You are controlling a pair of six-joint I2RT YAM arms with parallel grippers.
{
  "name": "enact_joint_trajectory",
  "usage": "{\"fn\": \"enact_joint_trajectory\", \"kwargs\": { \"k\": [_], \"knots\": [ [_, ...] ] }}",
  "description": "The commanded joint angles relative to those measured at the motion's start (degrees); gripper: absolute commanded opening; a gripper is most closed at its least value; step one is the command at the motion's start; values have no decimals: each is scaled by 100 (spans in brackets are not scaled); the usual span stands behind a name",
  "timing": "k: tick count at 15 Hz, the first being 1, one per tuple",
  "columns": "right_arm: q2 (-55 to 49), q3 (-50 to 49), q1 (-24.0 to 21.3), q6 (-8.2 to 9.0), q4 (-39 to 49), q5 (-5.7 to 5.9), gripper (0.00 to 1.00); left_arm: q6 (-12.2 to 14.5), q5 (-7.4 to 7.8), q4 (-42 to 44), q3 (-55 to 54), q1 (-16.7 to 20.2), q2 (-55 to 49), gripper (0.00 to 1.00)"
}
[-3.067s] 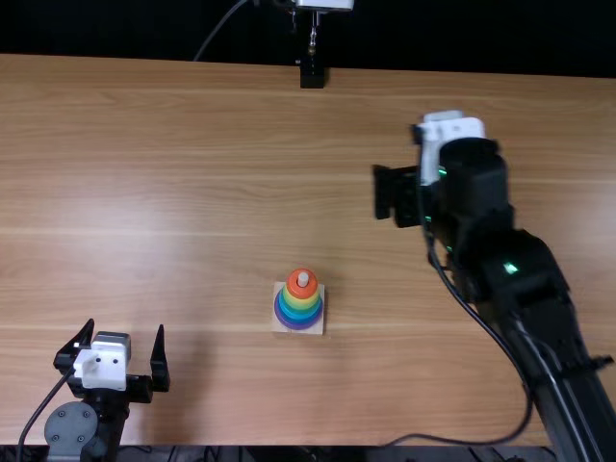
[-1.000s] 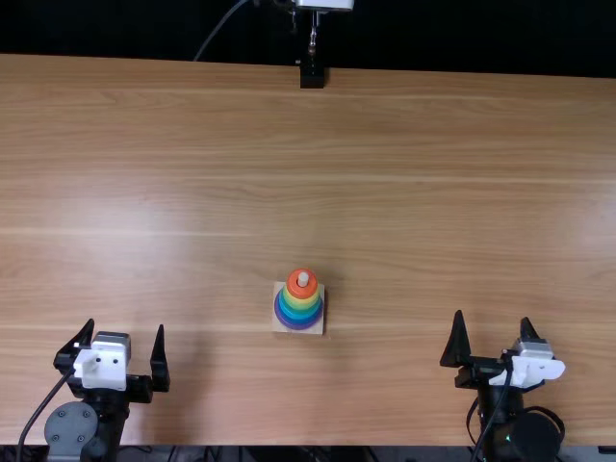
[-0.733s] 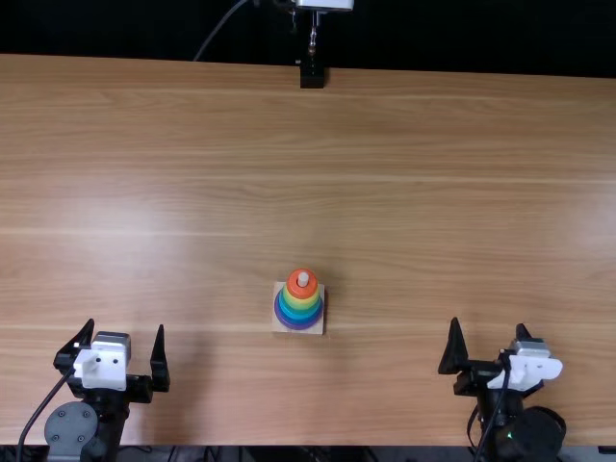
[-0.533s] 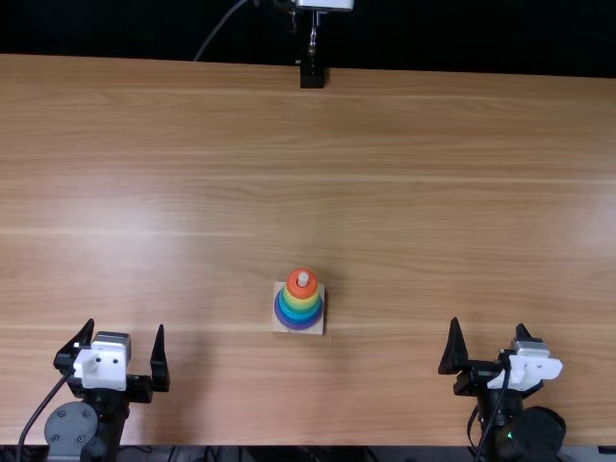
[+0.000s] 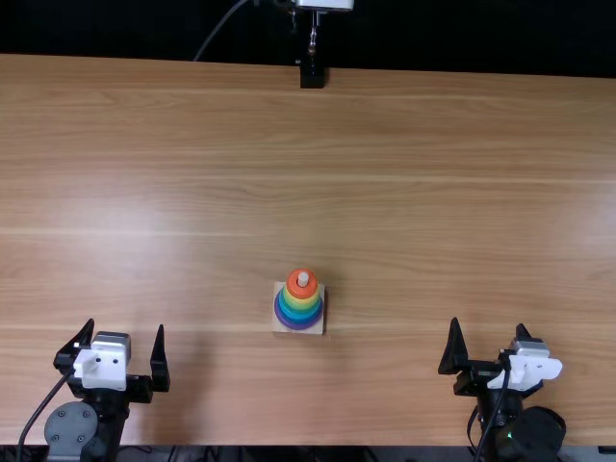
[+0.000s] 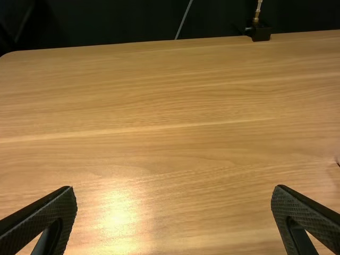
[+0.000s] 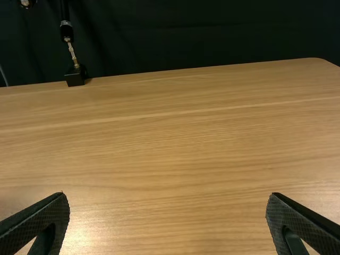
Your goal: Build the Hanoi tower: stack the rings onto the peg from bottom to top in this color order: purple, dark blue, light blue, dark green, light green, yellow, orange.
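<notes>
The ring stack stands on its square wooden base [image 5: 279, 321] near the middle of the table. Its orange ring [image 5: 297, 291] is topmost around the pale peg tip [image 5: 303, 279], with yellow, greenish, blue and purple bands [image 5: 299, 325] widening below; the greens and blues are hard to separate. At the near left, apart from the stack, my left gripper [image 5: 125, 348] is open and holds nothing; its fingers spread wide around the left gripper [image 6: 174, 212] in its wrist view. My right gripper [image 5: 489, 342] rests at the near right, open, likewise the right gripper [image 7: 168, 218] in its wrist view.
A black mount [image 5: 313, 75] with a metal stem stands at the table's far edge, beyond the stack. The light brown table [image 5: 192, 173] stretches between the far edge and both arms. Cables run beside each gripper.
The right arm has drawn back from the table's right-centre to the near right edge, then stayed almost still. The left arm and the stack have not moved.
</notes>
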Motion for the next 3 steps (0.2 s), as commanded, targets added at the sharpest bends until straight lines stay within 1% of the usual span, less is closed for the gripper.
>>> {"fn": "enact_joint_trajectory", "kwargs": {
  "k": [1,3],
  "knots": [
    [-69,-377,8,-18,-453,-24,100,40,39,-461,-604,-35,-67,100],
    [-69,-377,8,-18,-453,-14,100,40,39,-461,-604,-35,-67,100]
  ]
}}
